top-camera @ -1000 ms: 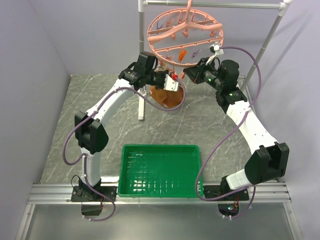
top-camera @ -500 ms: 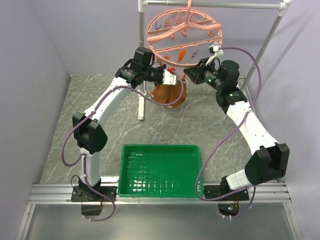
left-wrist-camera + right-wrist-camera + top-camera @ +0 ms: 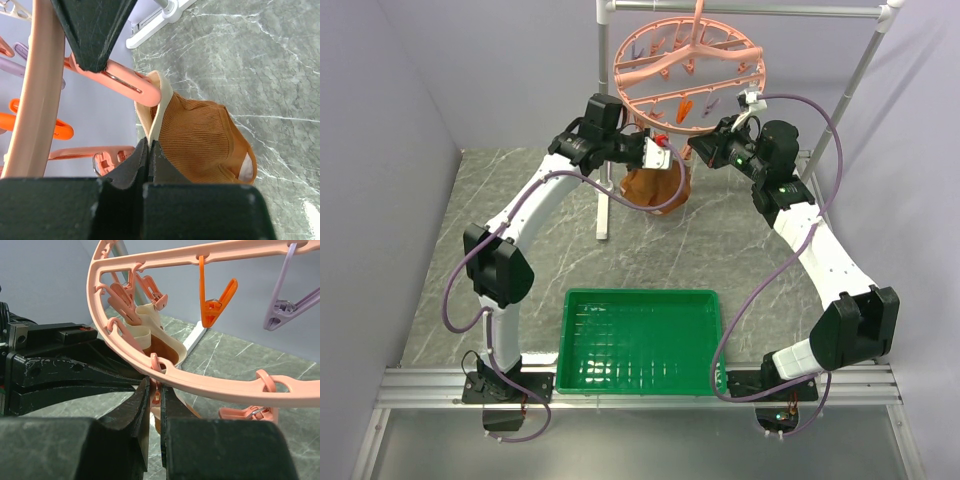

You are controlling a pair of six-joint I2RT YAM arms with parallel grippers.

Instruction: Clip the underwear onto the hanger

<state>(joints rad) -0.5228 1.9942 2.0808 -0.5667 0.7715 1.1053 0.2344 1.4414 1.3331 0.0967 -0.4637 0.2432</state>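
Left gripper [image 3: 149, 146] clamped the underwear [image 3: 205, 145] waistband, just left of the peg [image 3: 127, 82] pinched by the right gripper [image 3: 156, 388].

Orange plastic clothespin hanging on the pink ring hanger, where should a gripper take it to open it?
Pinch the splayed upper legs of the orange plastic clothespin, probably coming level from the right wrist camera's side: it hangs from the salmon-pink plastic ring hanger with its V open upward and tip closed below.

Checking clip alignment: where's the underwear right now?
Top view, centre-back: the underwear hangs just below the hanger ring, its waistband pinched in the left gripper, with the right gripper close on its right.
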